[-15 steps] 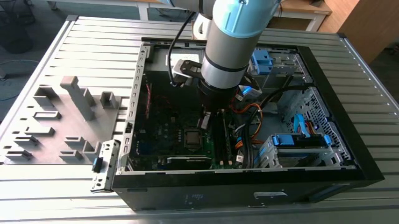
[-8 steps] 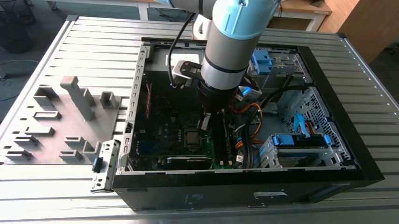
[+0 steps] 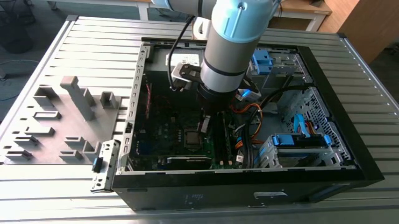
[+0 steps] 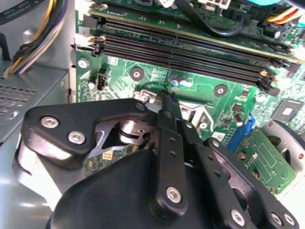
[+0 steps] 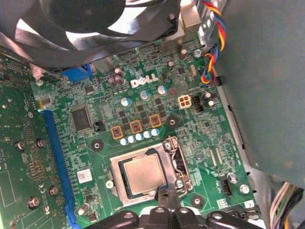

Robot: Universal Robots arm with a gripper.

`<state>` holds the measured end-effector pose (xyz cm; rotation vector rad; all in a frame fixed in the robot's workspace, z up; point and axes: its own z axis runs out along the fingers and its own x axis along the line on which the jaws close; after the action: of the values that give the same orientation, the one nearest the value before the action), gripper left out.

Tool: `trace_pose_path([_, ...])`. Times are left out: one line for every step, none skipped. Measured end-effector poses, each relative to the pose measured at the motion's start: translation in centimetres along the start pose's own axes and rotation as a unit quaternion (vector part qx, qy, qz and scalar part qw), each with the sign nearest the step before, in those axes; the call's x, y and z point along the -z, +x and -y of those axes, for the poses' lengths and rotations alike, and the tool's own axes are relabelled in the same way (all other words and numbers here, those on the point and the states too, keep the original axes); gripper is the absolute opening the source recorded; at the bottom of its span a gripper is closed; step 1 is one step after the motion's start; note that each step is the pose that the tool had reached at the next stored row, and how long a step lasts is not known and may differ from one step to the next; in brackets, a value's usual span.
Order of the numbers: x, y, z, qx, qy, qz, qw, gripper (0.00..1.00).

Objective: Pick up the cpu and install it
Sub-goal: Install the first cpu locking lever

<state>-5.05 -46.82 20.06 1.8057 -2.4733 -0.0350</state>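
A large black metal computer case (image 3: 187, 198) lies on its side, open face up, on the slatted grey metal tabletop (image 3: 93, 42), taking up the middle and the part toward the exterior view's right edge. A flat grey fixture plate (image 3: 53, 126) with raised blocks rests by the edge at the exterior view's left, just beside the case. The silver and pale-blue robot arm (image 3: 227, 51) reaches straight down into the case, over the green motherboard (image 5: 190, 124). The thin, flat, silver-grey square cpu (image 5: 143, 174) lies flat in the middle of the board, seated inside a shiny metal socket frame (image 5: 116, 161) that surrounds it on all sides, between a long blue slot (image 5: 57, 157) and the grey case wall. The black linkage gripper (image 5: 167, 194) hangs with its tips at the rim of that frame, just beside one edge of the cpu. Whether they touch the metal I cannot tell. Its two slim fingers (image 4: 164, 124) are drawn together to a single point with nothing between them. In the second wrist view, long black memory slots (image 4: 190, 52) run across the board beyond the tips. A round black fan (image 5: 95, 24) and a bundle of coloured wires (image 5: 213, 52) lie at the board's far edge.
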Motion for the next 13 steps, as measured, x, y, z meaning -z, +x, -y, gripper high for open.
trace_pose_path([-0.07,0.04,0.01,0.001,0.0001,-0.0003,1.00000,0.11])
trace_pose_path([-0.15,0.07,0.02,0.001,0.0003,-0.0007,1.00000,0.11])
trace_pose_path([-0.24,0.10,0.03,0.002,0.0004,-0.0012,1.00000,0.11])
trace_pose_path([-0.31,0.12,0.03,0.002,0.0005,-0.0017,1.00000,0.11])
trace_pose_path([-0.38,0.15,0.04,0.003,0.0007,-0.0022,0.99999,0.11])
trace_pose_path([-0.45,0.16,0.05,0.004,0.0009,-0.0027,0.99999,0.11])
trace_pose_path([-0.50,0.18,0.04,0.004,0.0011,-0.0032,0.99999,0.11])
trace_pose_path([-0.52,0.19,0.03,0.005,0.0013,-0.0037,0.99998,0.11])
trace_pose_path([-0.53,0.19,0.01,0.005,0.0013,-0.0039,0.99998,0.11])
trace_pose_path([-0.54,0.21,0.00,0.005,0.0013,-0.0039,0.99998,0.11])
trace_pose_path([-0.56,0.24,0.00,0.006,0.0014,-0.0037,0.99998,0.11])
trace_pose_path([-0.56,0.30,0.01,0.006,0.0013,-0.0036,0.99998,0.11])
trace_pose_path([-0.57,0.38,0.03,0.006,0.0014,-0.0037,0.99997,0.11])
